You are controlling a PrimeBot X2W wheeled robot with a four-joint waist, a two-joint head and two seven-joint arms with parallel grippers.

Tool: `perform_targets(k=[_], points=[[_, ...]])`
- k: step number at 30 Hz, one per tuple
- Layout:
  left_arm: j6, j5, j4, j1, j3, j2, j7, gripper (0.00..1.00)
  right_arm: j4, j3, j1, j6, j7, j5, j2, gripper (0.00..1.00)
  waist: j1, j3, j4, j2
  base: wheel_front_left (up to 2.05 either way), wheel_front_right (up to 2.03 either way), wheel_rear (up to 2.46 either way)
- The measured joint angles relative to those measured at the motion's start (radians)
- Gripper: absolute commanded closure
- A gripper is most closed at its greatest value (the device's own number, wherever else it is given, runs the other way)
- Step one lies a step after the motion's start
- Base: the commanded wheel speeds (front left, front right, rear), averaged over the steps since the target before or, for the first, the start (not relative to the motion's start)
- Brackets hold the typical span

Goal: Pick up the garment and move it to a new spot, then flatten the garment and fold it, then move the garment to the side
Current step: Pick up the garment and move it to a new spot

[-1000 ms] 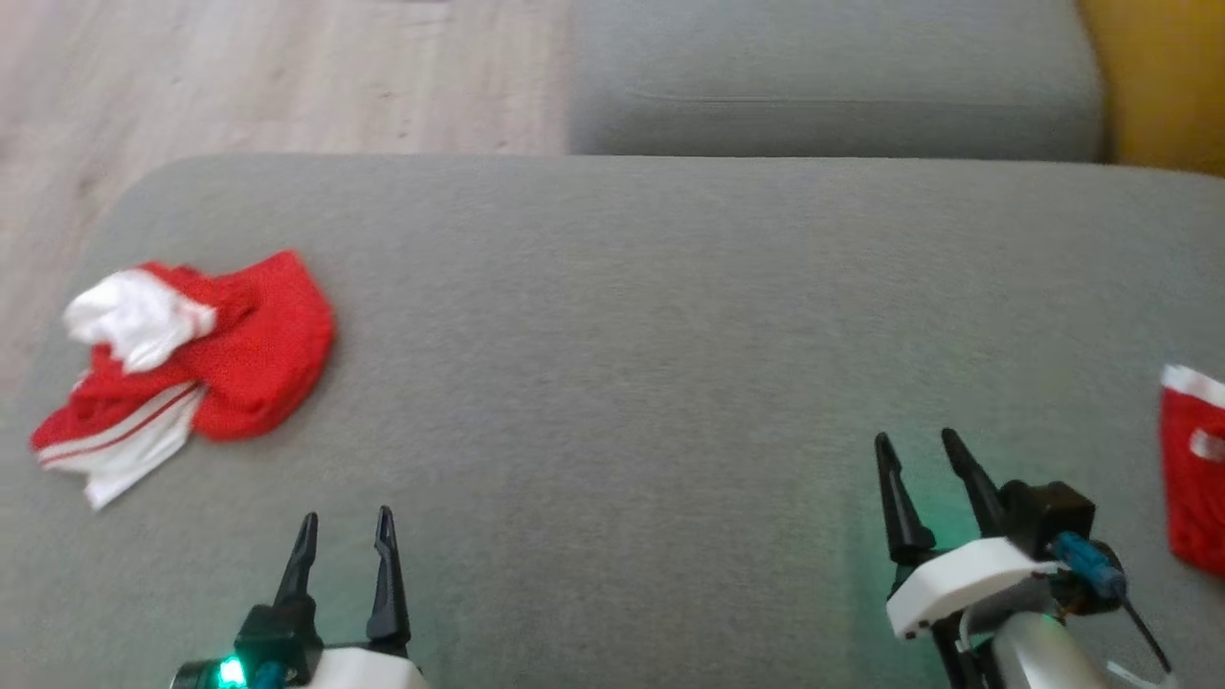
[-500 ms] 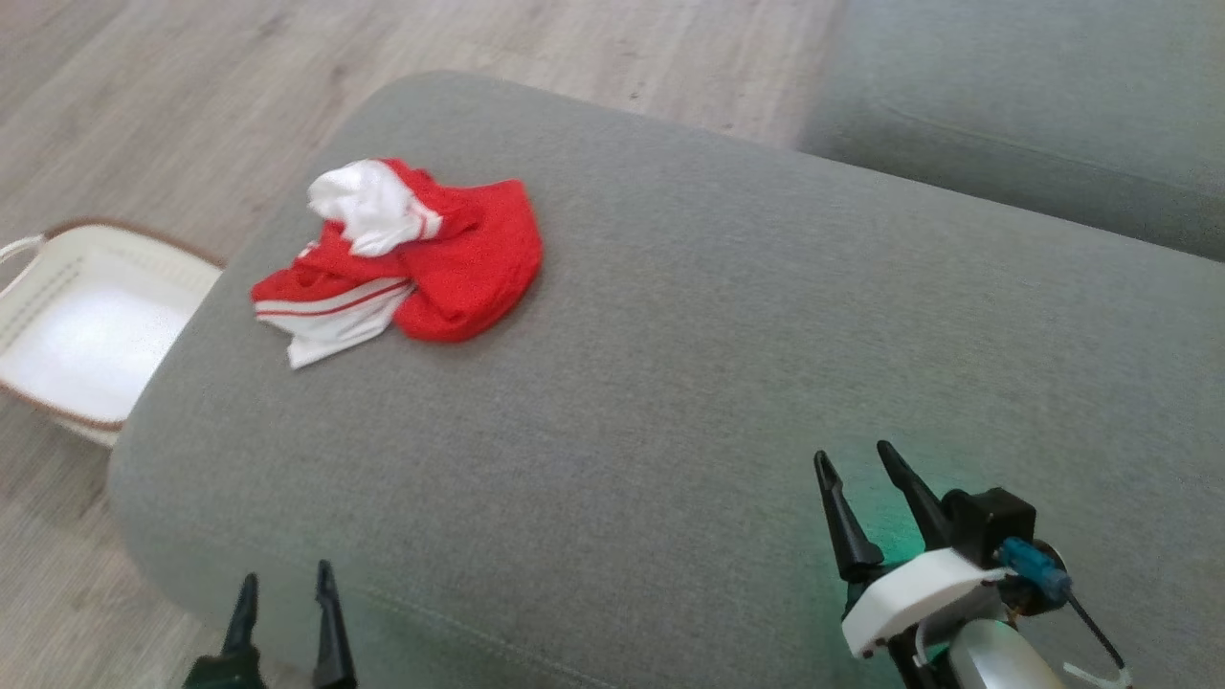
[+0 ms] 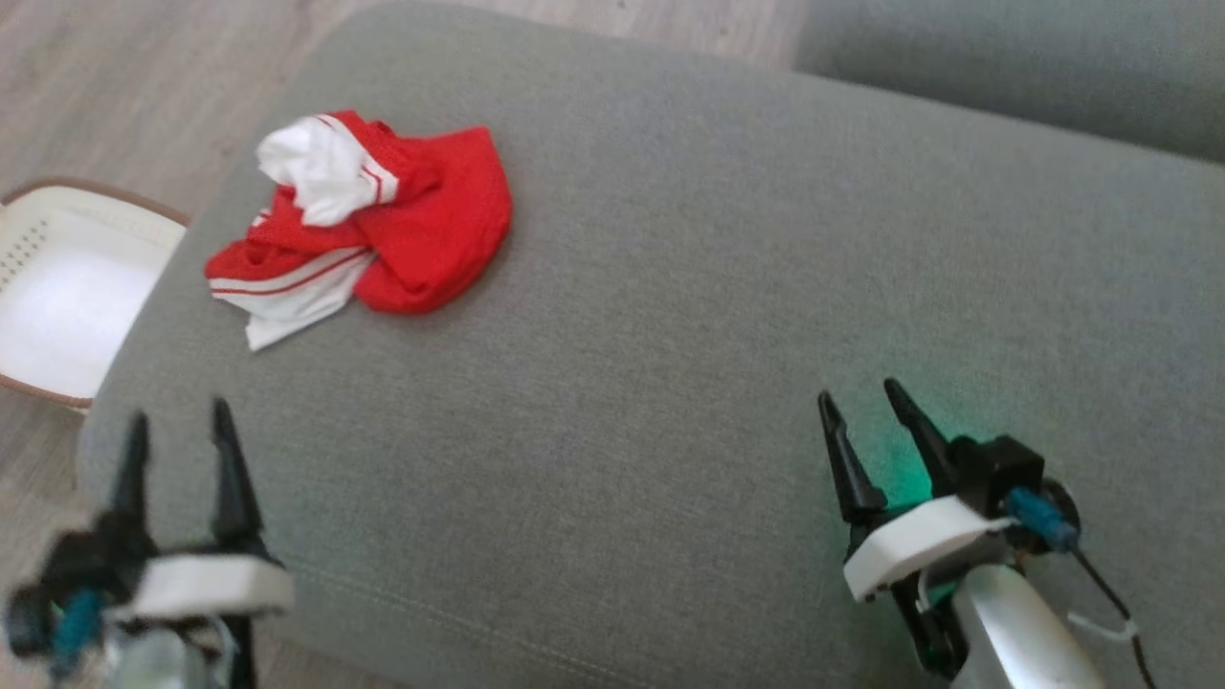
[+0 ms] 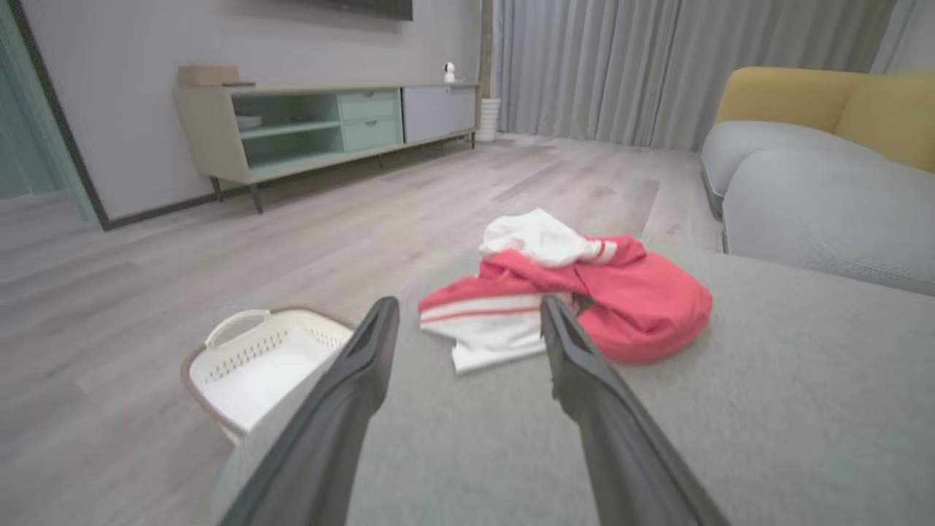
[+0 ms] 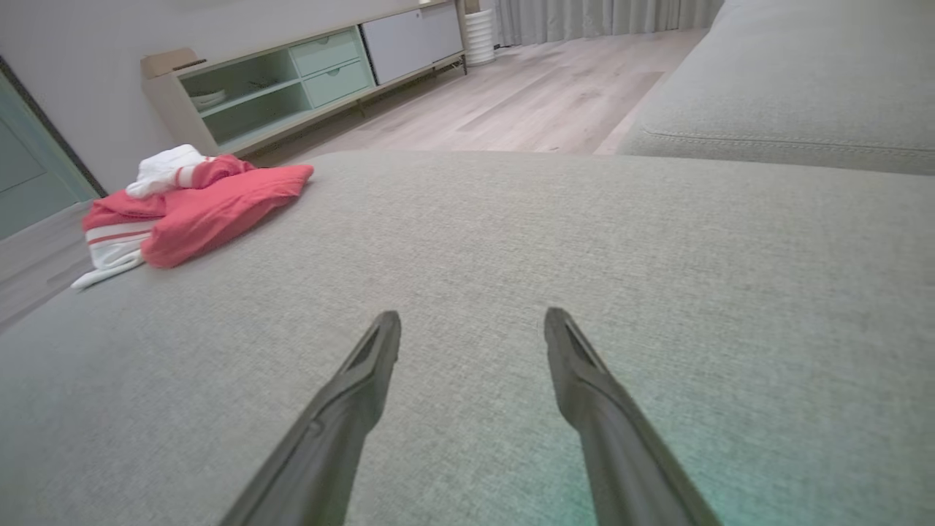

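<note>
The left jaws stand wide open with nothing between them. Their two dark fingers [image 3: 222, 459] point up the head view at the near left corner of the grey sofa seat [image 3: 670, 335], above its rounded edge, and they are blurred there. In the left wrist view the garment [image 4: 635, 299] lies ahead of the fingertips, clear of them, with bare grey fabric in between.

The right jaws are also spread wide and hold nothing. Their fingers [image 3: 842, 459] sit low over the near right part of the seat, and a green glow [image 3: 909, 469] falls on the upholstery just beside them. In the right wrist view only plain grey fabric lies between and ahead of the tips.

The garment is a crumpled red piece with white panels and thin red stripes. It is bunched in a heap on the far left part of the seat, near the left edge and well apart from the right jaws.

Past that edge a white basket [image 4: 248, 349] with a brown rim stands on the pale wooden floor [image 4: 146, 292], close beside the seat. A second grey cushion [image 3: 1005, 67] lies beyond the seat on the far right, with a yellow backrest [image 4: 803, 102] behind it. Across the room stand a low cabinet [image 4: 292, 131] with green drawers and grey curtains [image 4: 584, 66].
</note>
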Motion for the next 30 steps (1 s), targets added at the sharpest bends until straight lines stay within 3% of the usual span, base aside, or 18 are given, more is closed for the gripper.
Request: perform_targets(k=[7, 14, 22, 27, 30], points=[[-0.034, -0.006, 0.044, -0.233, 0.011, 0.093, 0.000, 0.00, -0.046, -0.026, -0.051, 0.000, 0.000, -0.072, -0.002, 0.00, 0.0002, 0.105, -0.040, 0.0000, 0.00, 0.00, 0.00], [-0.052, -0.049, 0.223, -0.495, -0.041, 0.153, 0.005, 0.00, -0.104, -0.023, -0.128, 0.000, 0.000, -0.097, -0.027, 0.00, 0.0003, 0.219, -0.090, 0.0000, 0.00, 0.00, 0.00], [-0.060, -0.124, 0.461, -0.648, -0.079, 0.202, 0.050, 0.00, -0.183, -0.012, -0.181, 0.000, -0.009, -0.104, -0.045, 0.00, 0.0001, 0.322, -0.168, 0.0000, 0.00, 0.00, 0.00], [-0.004, -0.128, 0.615, -0.700, -0.053, 0.235, 0.056, 0.00, -0.218, -0.008, -0.204, 0.000, -0.011, -0.111, -0.060, 0.00, 0.0000, 0.366, -0.213, 0.0000, 0.00, 0.00, 0.00], [0.004, -0.128, 0.685, -0.714, -0.054, 0.236, 0.054, 0.00, -0.225, -0.008, -0.209, 0.000, -0.019, -0.111, -0.062, 0.00, 0.0000, 0.377, -0.231, 0.0000, 0.00, 0.00, 0.00]])
